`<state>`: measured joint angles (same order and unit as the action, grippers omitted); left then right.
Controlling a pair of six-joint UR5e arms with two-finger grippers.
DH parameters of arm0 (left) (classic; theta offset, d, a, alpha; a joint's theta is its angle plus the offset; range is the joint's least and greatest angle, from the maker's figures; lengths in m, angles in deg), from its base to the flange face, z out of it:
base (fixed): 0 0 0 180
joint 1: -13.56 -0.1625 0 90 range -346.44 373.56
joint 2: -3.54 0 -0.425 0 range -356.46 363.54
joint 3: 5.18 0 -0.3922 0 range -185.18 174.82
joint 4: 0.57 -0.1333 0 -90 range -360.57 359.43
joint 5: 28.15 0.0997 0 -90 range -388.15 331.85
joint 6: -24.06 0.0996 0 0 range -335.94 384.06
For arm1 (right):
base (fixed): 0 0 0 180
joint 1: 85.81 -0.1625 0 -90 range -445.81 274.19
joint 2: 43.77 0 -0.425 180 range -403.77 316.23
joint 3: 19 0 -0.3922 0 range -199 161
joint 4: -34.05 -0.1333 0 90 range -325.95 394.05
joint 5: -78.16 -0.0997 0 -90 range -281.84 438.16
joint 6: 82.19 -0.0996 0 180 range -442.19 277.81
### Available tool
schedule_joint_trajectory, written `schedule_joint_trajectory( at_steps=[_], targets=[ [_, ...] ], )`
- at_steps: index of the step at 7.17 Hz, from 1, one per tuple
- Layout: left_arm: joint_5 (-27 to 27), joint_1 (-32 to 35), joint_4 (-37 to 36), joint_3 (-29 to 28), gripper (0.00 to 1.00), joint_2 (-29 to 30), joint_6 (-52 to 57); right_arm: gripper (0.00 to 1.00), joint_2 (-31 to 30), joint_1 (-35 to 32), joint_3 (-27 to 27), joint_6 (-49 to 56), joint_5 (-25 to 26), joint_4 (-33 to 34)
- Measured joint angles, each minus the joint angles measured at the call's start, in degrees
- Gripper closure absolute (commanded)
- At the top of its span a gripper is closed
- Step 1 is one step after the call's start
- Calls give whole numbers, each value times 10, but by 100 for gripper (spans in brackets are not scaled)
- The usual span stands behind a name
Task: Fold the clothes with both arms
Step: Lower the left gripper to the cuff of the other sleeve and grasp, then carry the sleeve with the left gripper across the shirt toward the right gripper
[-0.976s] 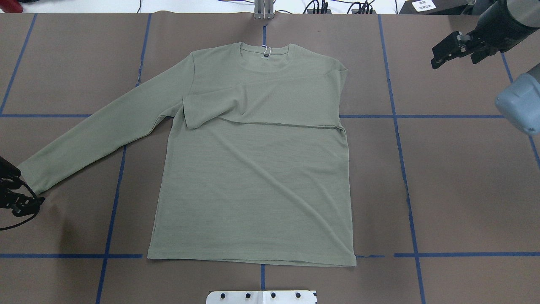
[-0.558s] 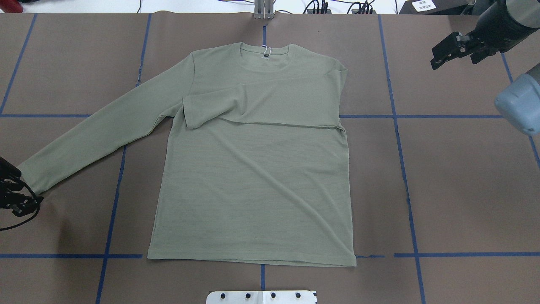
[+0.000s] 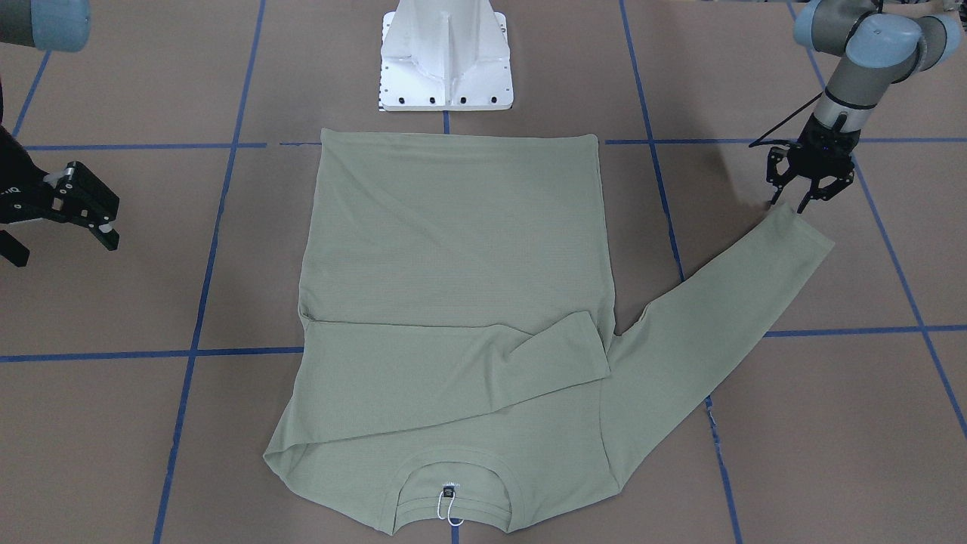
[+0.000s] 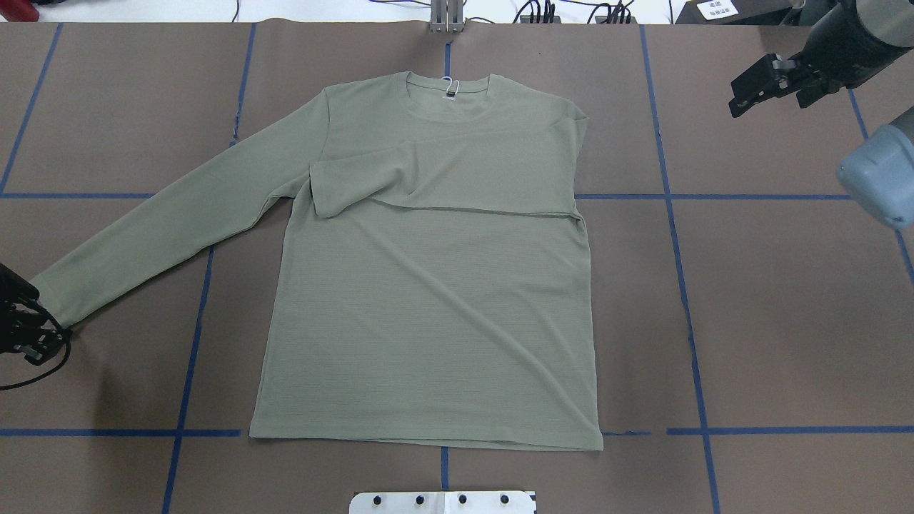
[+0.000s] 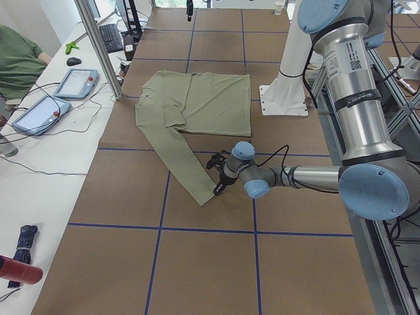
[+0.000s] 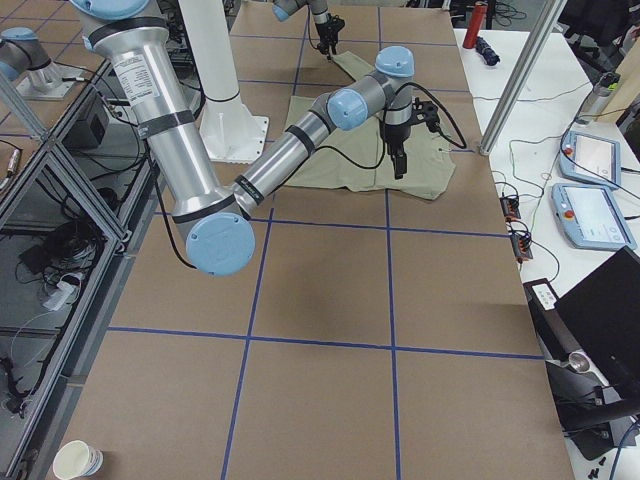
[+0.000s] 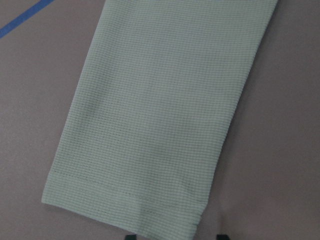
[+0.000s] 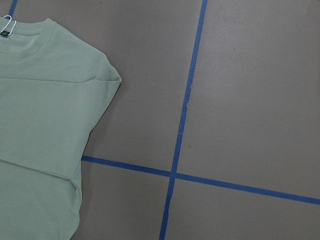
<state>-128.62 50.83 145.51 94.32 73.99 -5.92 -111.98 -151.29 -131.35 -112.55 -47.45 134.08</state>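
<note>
Exterior front-facing: shirt cuff just beside left tool, jaws spread.

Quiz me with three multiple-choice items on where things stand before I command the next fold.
1. Where is the left gripper?
A. at the outstretched sleeve's cuff
B. over the collar
C. at the hem

2. How many sleeves lie folded across the shirt?
A. none
B. one
C. two

3. What state is the right gripper in?
A. shut on the shirt
B. open, clear of the shirt
C. shut on the tag

Answers:
1 A, it sits right at the sleeve's end.
2 B, one folded sleeve crosses the chest, the other stretches out.
3 B, its jaws stand apart over the table.
</note>
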Motion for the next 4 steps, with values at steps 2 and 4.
schedule_joint_trajectory(
  at_steps=[2, 4],
  targets=[
    [0, 0, 0, -2, 100, 1, 0, 0, 0, 0, 0, 0, 0, 0],
    [0, 1, 2, -2, 100, 2, 0, 0, 0, 0, 0, 0, -1, 0]
  ],
)
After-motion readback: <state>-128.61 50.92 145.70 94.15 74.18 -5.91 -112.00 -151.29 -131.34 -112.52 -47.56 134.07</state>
